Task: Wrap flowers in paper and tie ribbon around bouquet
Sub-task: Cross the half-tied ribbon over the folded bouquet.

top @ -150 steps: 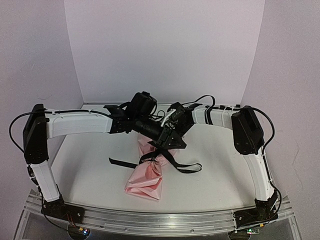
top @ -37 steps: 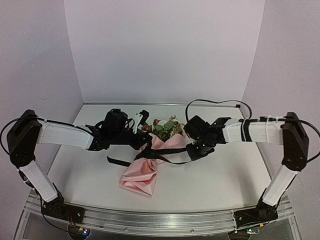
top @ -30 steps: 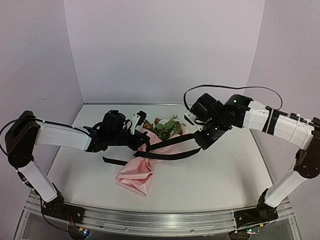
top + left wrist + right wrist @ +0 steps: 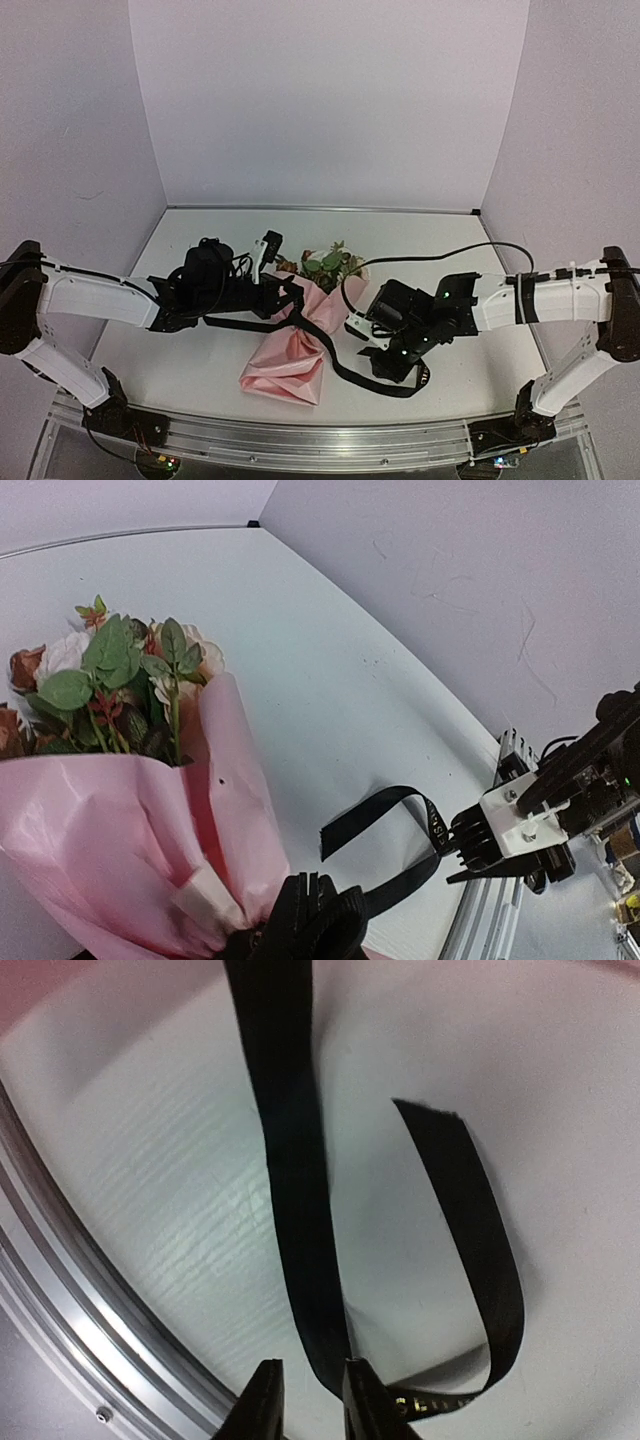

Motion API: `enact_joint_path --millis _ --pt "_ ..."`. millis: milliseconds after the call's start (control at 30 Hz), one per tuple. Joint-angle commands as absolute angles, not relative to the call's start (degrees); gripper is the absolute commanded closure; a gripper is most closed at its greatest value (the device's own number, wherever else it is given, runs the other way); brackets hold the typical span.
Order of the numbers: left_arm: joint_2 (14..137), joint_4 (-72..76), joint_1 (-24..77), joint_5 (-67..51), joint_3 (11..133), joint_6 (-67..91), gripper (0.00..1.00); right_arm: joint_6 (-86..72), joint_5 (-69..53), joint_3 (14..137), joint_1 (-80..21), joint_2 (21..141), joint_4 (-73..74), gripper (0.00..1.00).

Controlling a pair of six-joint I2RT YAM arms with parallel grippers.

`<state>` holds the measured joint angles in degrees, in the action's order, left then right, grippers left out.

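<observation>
Two robot arms flank a bouquet that lies on the white table, its rose heads pointing toward the back wall. We see the left gripper clenched on the black ribbon at the cinched waist of the pink paper, with the flowers fanning out above it. The right gripper, low near the table's front edge, holds its fingers slightly parted. One ribbon tail runs between them and curls slack over the tabletop.
</observation>
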<state>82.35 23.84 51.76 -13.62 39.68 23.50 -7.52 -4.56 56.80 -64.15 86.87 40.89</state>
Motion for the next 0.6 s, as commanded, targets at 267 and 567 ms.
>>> enact_joint_path --millis 267,567 --pt "84.54 25.59 51.27 -13.08 39.14 26.33 1.00 -15.10 1.75 53.29 -62.96 87.43 14.13 0.40" --pt "96.20 30.07 57.14 -13.82 48.74 30.20 1.00 -24.30 -4.45 36.98 -53.67 80.20 -1.19 0.30"
